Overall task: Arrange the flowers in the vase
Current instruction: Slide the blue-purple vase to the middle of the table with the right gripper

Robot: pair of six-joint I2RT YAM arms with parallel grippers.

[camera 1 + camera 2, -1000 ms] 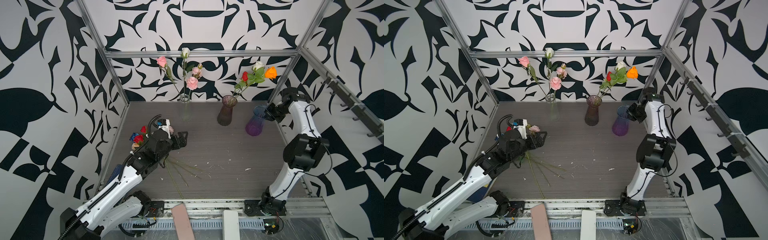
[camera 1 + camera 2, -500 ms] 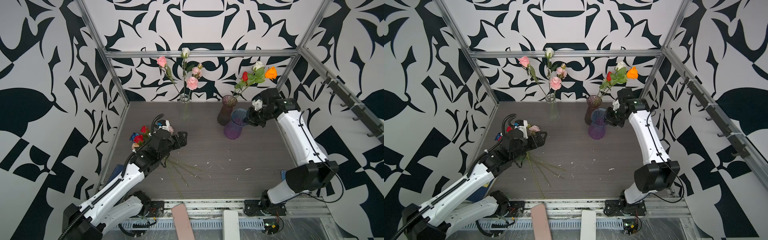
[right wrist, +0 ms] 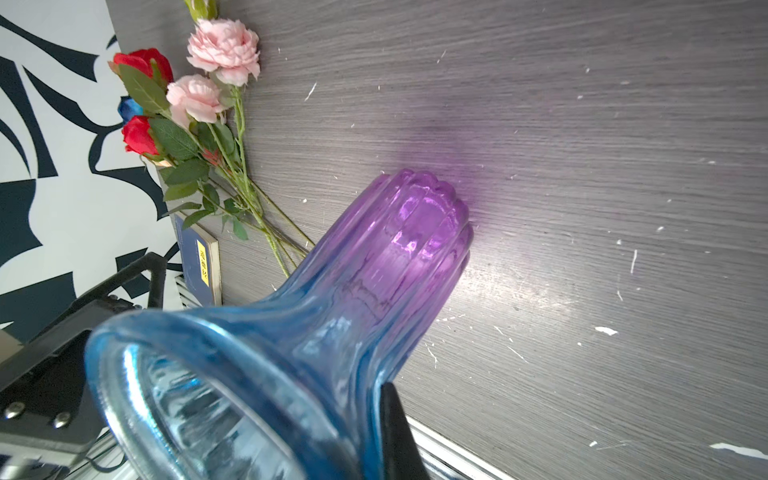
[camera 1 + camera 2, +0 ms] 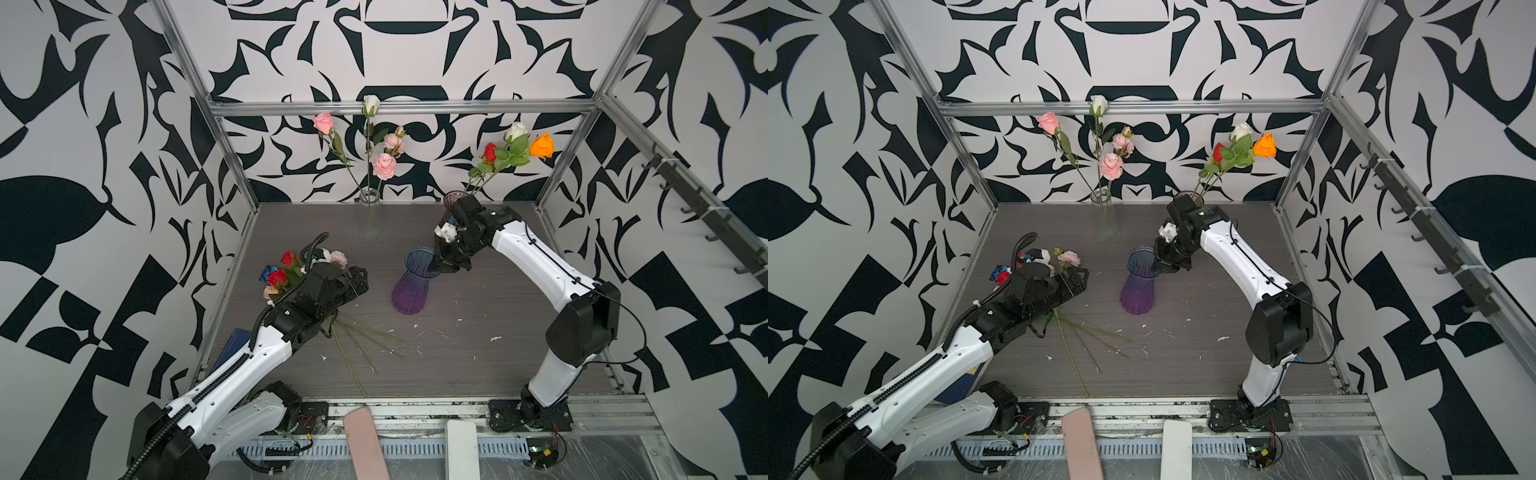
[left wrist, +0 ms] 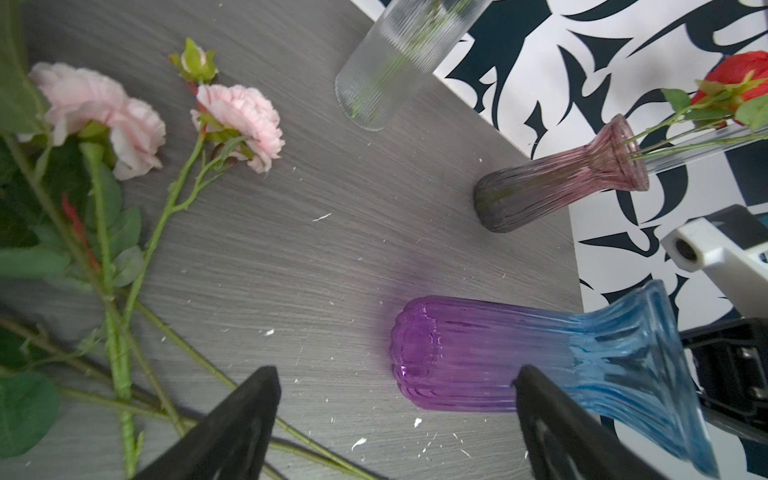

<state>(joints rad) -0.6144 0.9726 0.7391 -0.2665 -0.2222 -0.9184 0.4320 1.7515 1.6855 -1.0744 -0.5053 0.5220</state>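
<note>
Right claw clamped on the flared blue rim of the blue-to-purple glass vase. One finger shows outside the lip; the other is hidden, likely inside. Vase is mid-bench and roughly upright; can't tell if its base touches down.

Risk: a thin pinch on slick ribbed glass with all the body hanging below it. It could pivot or slip in the grip, or tip on release.

Smoky pink vase with red, white and orange roses is at 1 o'clock of the held vase, just behind the right wrist. A backswing could knock it.

Left claw apart and empty, hovering over the loose flowers lying at 9 o'clock of the vase. Stems are crossed, so it may grab several or snag leaves.

Clear vase at 11 o'clock, apart.
</note>
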